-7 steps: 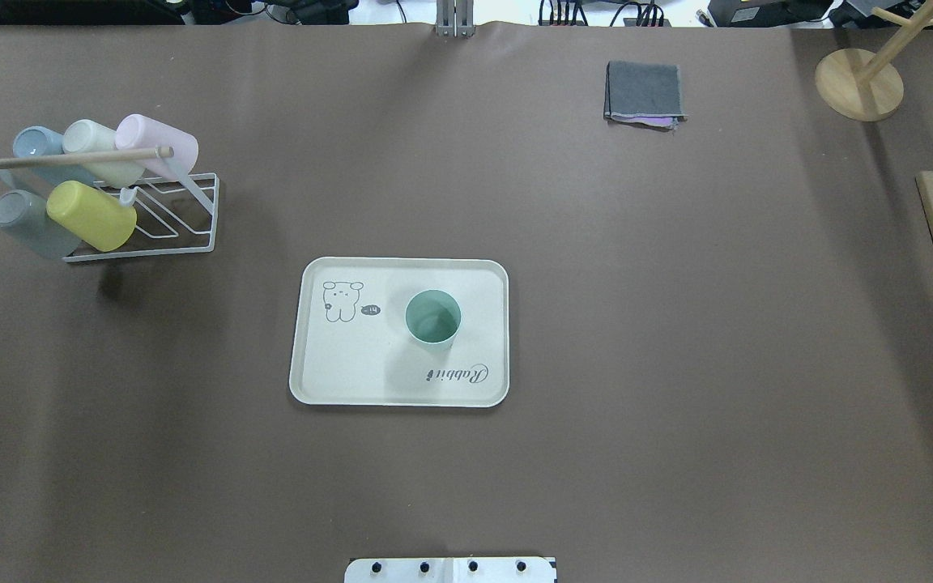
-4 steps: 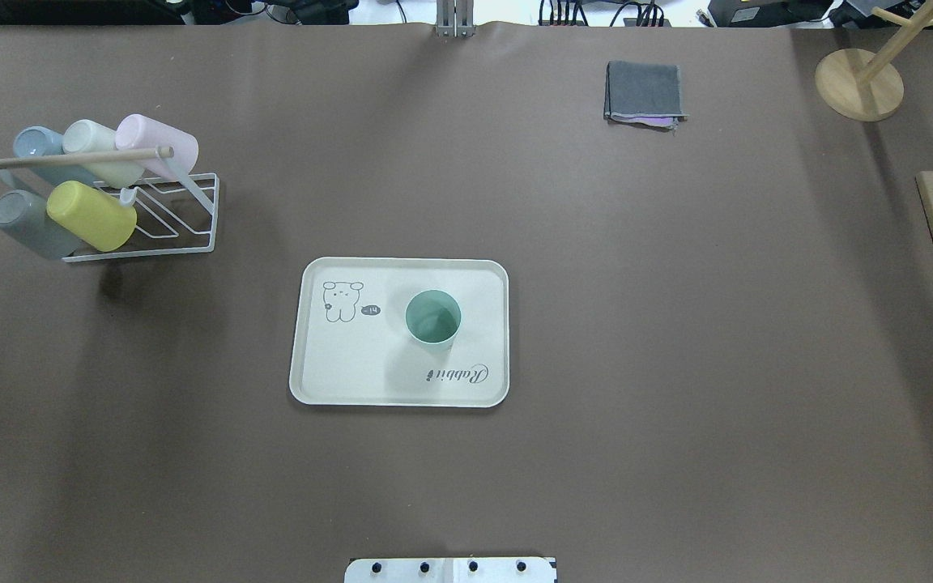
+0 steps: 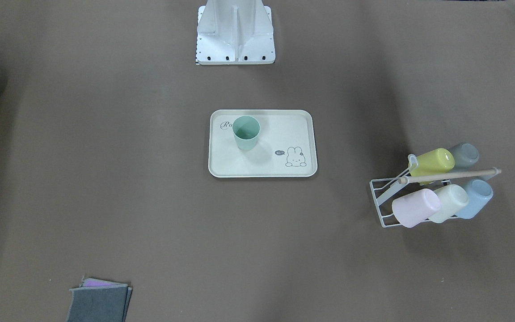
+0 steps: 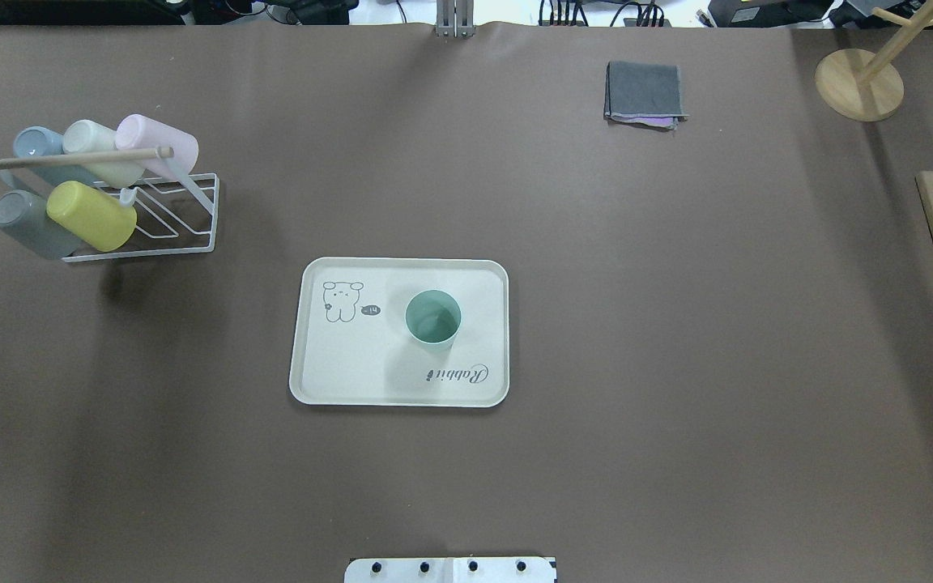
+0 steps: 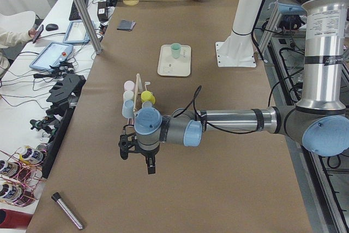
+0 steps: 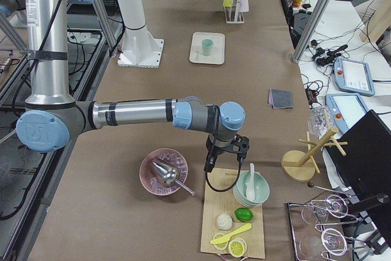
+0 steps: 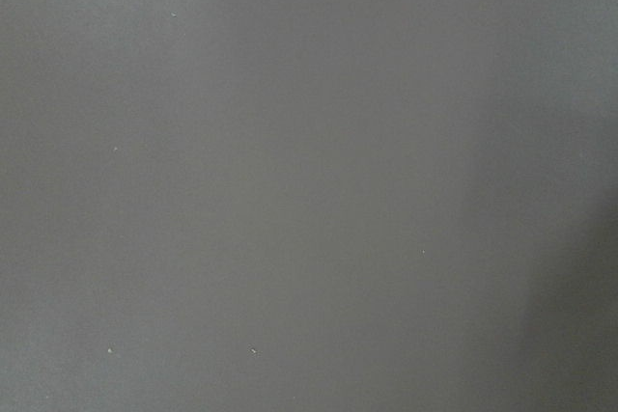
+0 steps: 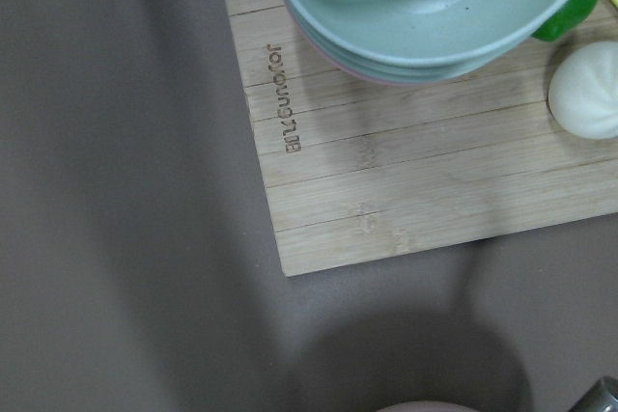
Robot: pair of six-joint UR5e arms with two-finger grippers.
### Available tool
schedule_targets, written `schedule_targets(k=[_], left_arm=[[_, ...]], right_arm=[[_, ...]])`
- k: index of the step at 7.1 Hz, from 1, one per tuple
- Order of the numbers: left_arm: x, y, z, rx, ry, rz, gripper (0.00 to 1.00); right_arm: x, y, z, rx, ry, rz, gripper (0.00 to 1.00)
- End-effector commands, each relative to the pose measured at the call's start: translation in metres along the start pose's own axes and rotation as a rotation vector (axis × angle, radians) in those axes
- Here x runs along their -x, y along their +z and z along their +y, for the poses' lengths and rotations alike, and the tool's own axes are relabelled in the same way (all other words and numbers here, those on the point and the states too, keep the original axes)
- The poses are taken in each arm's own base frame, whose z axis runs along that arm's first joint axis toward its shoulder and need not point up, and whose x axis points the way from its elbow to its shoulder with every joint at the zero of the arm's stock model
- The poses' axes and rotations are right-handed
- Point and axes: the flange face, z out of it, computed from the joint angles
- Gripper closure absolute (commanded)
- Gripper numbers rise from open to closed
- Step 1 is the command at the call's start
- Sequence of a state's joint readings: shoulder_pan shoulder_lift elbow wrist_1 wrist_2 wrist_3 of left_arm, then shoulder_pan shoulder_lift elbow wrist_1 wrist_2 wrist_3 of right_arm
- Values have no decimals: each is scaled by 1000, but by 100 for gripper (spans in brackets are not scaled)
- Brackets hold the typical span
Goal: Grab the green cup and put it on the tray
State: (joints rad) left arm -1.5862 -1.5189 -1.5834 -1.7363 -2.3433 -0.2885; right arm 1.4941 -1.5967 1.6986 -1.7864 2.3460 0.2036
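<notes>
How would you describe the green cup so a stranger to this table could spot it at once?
Find the cream tray with the bunny drawing in the middle of the brown table. The green cup stands upright on it, mouth up, beside the word Rabbit. It is the only cup on the tray; the other pastel cups lie tilted on the white wire rack.

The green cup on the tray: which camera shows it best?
The front-facing exterior view: the green cup stands upright on the tray, mouth and side wall both clear. The overhead view looks mostly into its mouth; both side views show it small and far; the wrist cameras miss it.
</notes>
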Motion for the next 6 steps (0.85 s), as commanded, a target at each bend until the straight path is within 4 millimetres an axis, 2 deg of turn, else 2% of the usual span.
schedule_targets(k=[1, 3, 6], left_arm=[[2, 2, 0, 3, -4, 0, 2], [2, 2, 0, 2, -1, 0, 2], [0, 0, 0, -2, 3, 3, 2]], right_arm=[[2, -2, 0, -4, -10, -2, 0], [-3, 2, 0, 2, -6, -1, 0], [1, -3, 0, -6, -8, -7, 0]])
